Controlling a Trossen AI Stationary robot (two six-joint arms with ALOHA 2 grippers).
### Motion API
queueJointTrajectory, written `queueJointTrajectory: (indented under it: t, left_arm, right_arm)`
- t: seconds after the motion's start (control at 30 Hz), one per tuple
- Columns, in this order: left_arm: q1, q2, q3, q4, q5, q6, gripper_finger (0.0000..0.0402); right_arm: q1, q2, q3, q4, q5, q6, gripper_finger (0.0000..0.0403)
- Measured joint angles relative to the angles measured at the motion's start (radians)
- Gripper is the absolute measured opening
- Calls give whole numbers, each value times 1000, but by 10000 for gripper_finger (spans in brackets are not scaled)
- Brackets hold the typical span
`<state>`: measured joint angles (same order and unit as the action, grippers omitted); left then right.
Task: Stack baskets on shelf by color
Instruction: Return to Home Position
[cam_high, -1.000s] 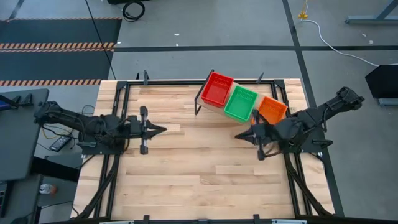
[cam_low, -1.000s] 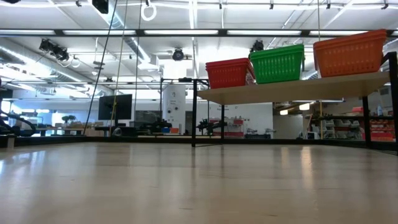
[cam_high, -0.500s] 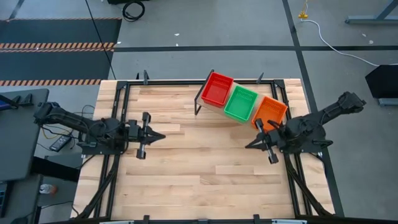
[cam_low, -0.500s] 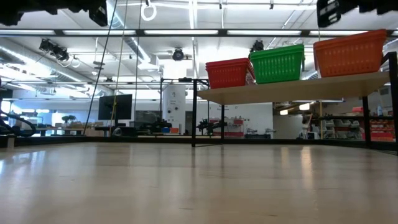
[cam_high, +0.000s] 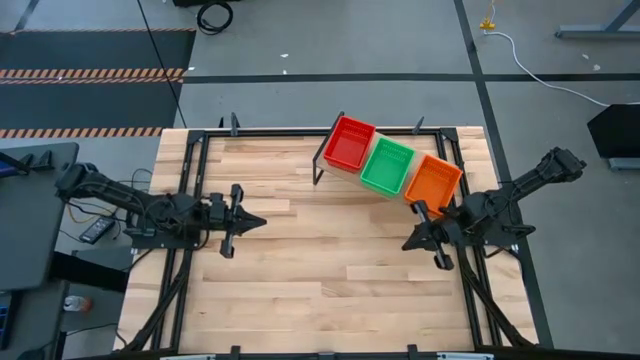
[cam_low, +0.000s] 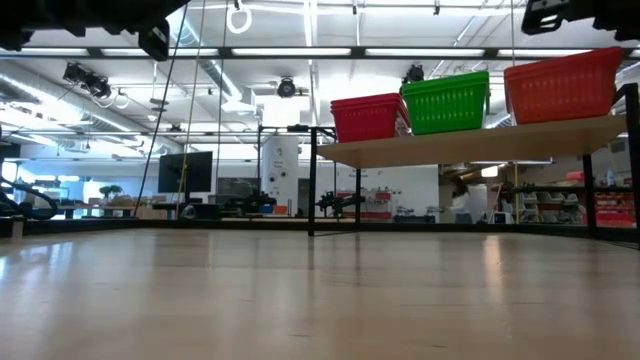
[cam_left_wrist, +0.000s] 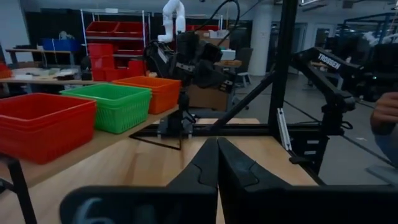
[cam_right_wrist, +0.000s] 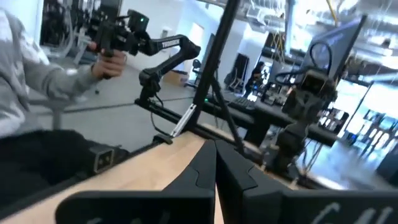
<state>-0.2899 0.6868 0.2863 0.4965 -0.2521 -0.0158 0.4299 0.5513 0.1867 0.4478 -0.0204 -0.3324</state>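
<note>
The shelf (cam_low: 470, 142) stands at the far side of the tabletop (cam_high: 300, 270), toward my right arm's side, and it carries all the baskets in one slanted row. The red baskets (cam_high: 349, 142) sit at the end nearest my left side, the green baskets (cam_high: 387, 166) are in the middle, and the orange baskets (cam_high: 435, 181) are at the end closest to my right arm. Each colour is slightly apart from its neighbour. From table level the three piles sit along the board, raised on black legs. My right gripper (cam_high: 408, 245) hangs near the orange end, on the near side of the shelf and clear of it. Its jaws are pressed together on nothing. My left gripper (cam_high: 258, 220) is well apart from the shelf at the table's left side, pointing toward the middle, its jaws likewise closed and empty. Past my right fingers a person's grey sleeve (cam_right_wrist: 37, 68) shows beyond the table.
</note>
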Motion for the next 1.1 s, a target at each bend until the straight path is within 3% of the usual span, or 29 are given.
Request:
queueJointTrajectory:
  t: [0.3, 0.47, 0.6, 0.77, 0.93, 1.1]
  left_arm:
    - [-40, 0, 0, -26, -82, 2, 2]
    - [-40, 0, 0, -31, -88, 24, 2]
    - [-38, 0, 0, -31, -88, 35, 2]
    - [-38, 0, 0, -31, -88, 53, 3]
    - [-37, -1, 0, -24, -89, 55, 3]
    - [-32, -8, 1, -40, -105, 49, 4]
  right_arm:
    - [-15, -28, 0, 3, 13, -97, 5]
    - [-77, -173, 0, -5, 35, -121, 5]
    - [-136, -333, 0, -137, 35, -119, 5]
    - [-174, -538, 0, -323, -2, 2, 5]
    - [-170, -537, 10, -363, -96, 50, 7]
    - [-171, -547, 9, -398, 62, 45, 8]
